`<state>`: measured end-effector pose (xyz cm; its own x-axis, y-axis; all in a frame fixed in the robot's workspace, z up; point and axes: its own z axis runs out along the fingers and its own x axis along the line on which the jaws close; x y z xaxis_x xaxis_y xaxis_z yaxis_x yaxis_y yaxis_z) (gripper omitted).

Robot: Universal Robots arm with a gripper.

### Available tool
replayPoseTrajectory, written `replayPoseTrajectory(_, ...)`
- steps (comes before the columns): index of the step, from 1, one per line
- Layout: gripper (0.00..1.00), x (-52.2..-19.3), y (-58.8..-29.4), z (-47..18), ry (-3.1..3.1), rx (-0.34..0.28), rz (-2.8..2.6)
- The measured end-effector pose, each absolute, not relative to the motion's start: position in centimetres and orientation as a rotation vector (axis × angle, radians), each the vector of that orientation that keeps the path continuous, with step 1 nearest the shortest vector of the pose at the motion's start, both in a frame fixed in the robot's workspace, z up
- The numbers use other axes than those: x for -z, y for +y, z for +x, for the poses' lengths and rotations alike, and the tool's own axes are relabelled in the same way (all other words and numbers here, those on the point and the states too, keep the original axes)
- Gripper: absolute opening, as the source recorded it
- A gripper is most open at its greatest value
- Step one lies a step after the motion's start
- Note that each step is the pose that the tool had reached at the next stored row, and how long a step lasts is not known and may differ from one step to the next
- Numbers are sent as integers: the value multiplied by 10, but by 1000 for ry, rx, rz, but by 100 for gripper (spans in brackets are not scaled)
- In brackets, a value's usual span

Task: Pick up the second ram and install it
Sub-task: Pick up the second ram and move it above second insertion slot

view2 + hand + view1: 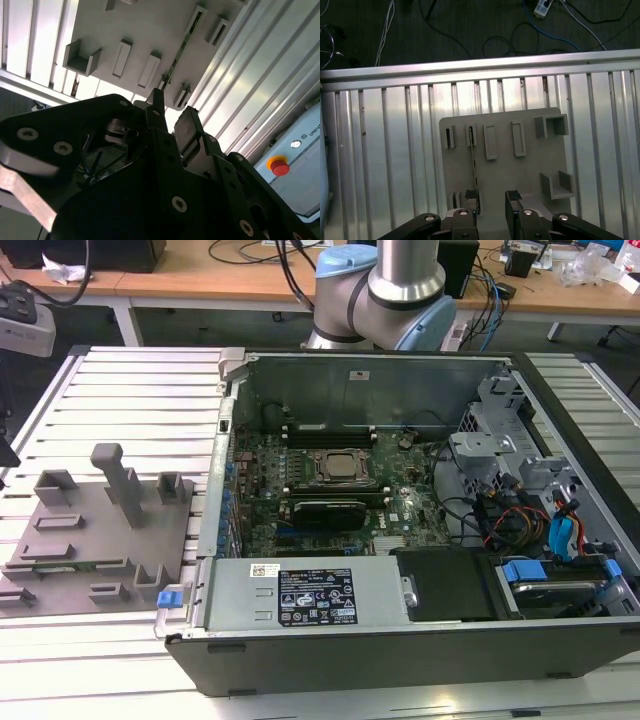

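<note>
Tool [492,197] (jaws apart) above grey fixture [530,167] — second ram [472,160] slotted edge-on.

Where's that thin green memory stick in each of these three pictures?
Exterior view: the second ram stands on edge in the grey holder, at the exterior view's left.
First wrist view: a thin edge-on strip crossing the holder.
Second wrist view: the same strip, just beyond the gripper.
Shared landmark: the grey holder.
</note>
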<state>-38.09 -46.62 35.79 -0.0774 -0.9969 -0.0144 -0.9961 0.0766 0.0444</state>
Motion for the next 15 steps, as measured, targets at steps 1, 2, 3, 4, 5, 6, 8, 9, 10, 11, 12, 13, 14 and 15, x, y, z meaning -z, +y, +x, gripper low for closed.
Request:
replayPoseTrajectory(1, 36, -357, -466, -381, -2290, 66, 2120)
replayPoseTrajectory(2, 36, -356, -466, -381, -2290, 66, 2121)
replayPoseTrajectory(3, 36, -355, -466, -381, -2290, 66, 2121)
replayPoseTrajectory(4, 36, -354, -466, -381, -2290, 66, 2121)
replayPoseTrajectory(5, 36, -353, -466, -381, -2290, 66, 2121)
replayPoseTrajectory(6, 36, -353, -466, -381, -2290, 66, 2121)
replayPoseTrajectory(8, 36, -351, -466, -381, -2290, 66, 2121)
replayPoseTrajectory(9, 36, -351, -466, -381, -2290, 66, 2121)
replayPoseTrajectory(10, 36, -350, -466, -381, -2290, 66, 2121)
replayPoseTrajectory(11, 36, -350, -466, -381, -2290, 66, 2121)
replayPoseTrajectory(12, 36, -349, -466, -381, -2289, 66, 2122)
replayPoseTrajectory(13, 36, -348, -466, -381, -2289, 66, 2122)
replayPoseTrajectory(14, 36, -347, -466, -381, -2289, 66, 2122)
replayPoseTrajectory(15, 36, -347, -466, -381, -2289, 66, 2122)
